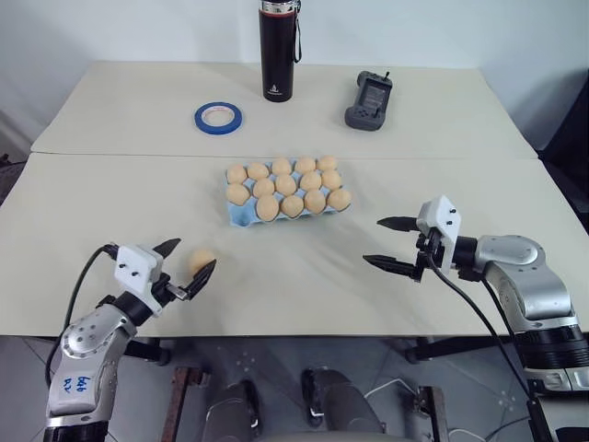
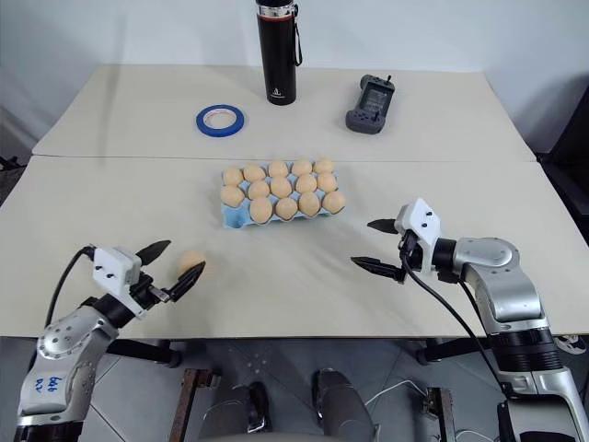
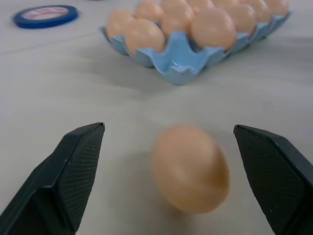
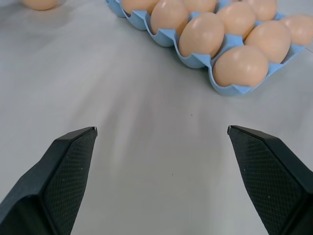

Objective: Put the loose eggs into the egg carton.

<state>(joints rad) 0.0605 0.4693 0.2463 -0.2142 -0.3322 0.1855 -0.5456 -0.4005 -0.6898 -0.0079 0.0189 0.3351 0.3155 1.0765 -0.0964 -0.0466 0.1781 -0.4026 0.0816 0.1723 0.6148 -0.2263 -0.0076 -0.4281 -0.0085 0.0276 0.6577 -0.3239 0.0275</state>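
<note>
One loose egg (image 1: 201, 261) lies on the table near the front left. My left gripper (image 1: 189, 262) is open, its two black fingertips on either side of the egg (image 3: 190, 168) without touching it. The light blue egg carton (image 1: 241, 214) sits mid-table, holding several pale tan eggs, with one empty cup at its near left corner. My right gripper (image 1: 387, 243) hangs open above the table to the right of the carton (image 4: 230, 89), with nothing between its fingers.
A blue tape ring (image 1: 218, 115), a black bottle (image 1: 278, 51) and a dark handheld controller (image 1: 369, 100) stand on the far half of the table. A seam crosses the table behind the carton. The front table edge runs just below both grippers.
</note>
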